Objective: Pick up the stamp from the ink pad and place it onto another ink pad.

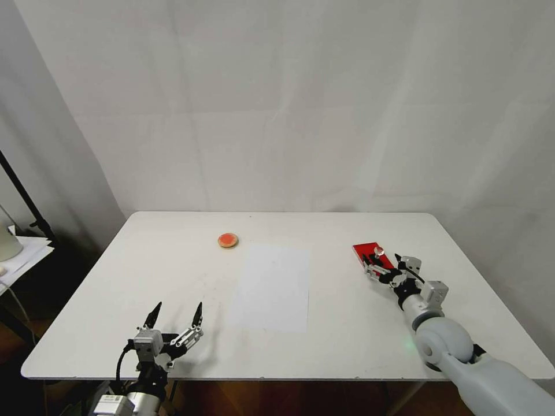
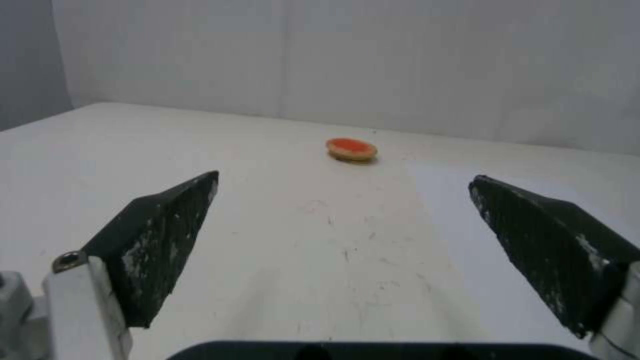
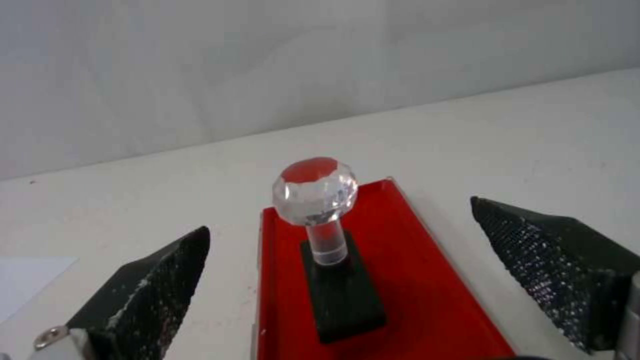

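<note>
- Two grippers are showing: we are keeping our left gripper [image 1: 176, 313] spread wide and idle at the table's [image 1: 289, 352] near edge.
- We are leaving the round pad [image 1: 228, 240] bare.
- We are bracketing the stamp [image 3: 329, 245], standing on the red pad [image 3: 413, 295], with our right gripper [image 3: 340, 270] unclenched; nothing is lifted yet.

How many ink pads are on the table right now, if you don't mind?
2: the red rectangular ink pad lies at the table's right under the stamp; the small round ink pad lies left of the paper sheet.
</note>
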`<state>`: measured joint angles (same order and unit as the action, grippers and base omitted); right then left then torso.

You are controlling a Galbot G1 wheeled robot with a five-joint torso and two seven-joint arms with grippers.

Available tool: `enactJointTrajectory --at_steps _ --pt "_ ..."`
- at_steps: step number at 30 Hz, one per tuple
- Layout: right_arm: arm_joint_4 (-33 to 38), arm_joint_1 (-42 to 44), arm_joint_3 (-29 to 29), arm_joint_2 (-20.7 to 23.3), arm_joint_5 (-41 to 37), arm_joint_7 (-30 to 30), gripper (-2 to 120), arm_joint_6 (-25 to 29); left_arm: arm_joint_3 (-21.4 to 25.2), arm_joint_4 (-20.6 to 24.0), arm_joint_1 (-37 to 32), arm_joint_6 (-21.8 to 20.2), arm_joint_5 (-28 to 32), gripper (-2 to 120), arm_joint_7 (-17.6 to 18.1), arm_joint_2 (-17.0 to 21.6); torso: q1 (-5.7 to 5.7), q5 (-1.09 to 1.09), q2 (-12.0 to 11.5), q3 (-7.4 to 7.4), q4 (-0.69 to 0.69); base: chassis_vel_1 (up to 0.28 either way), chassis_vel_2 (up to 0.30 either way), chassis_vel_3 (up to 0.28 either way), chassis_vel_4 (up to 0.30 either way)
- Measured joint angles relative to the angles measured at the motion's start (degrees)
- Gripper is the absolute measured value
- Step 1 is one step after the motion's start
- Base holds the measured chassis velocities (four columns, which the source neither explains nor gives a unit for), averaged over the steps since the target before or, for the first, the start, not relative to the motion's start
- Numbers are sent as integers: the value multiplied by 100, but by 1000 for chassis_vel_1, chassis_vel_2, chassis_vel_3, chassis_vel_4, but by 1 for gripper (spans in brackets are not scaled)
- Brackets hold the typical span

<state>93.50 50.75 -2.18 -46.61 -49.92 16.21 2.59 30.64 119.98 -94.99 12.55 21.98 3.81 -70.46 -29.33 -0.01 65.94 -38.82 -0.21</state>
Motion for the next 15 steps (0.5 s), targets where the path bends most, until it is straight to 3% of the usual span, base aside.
enactJointTrajectory --at_steps 10,15 --pt "-62 -115 106 18 1 73 86 70 0 0 0 0 0 100 0 0 1 1 0 0 -1 0 0 0 0" --pt "-21 -132 141 -4 -37 166 67 49 0 0 0 0 0 100 0 0 0 1 0 0 0 0 0 0 0"
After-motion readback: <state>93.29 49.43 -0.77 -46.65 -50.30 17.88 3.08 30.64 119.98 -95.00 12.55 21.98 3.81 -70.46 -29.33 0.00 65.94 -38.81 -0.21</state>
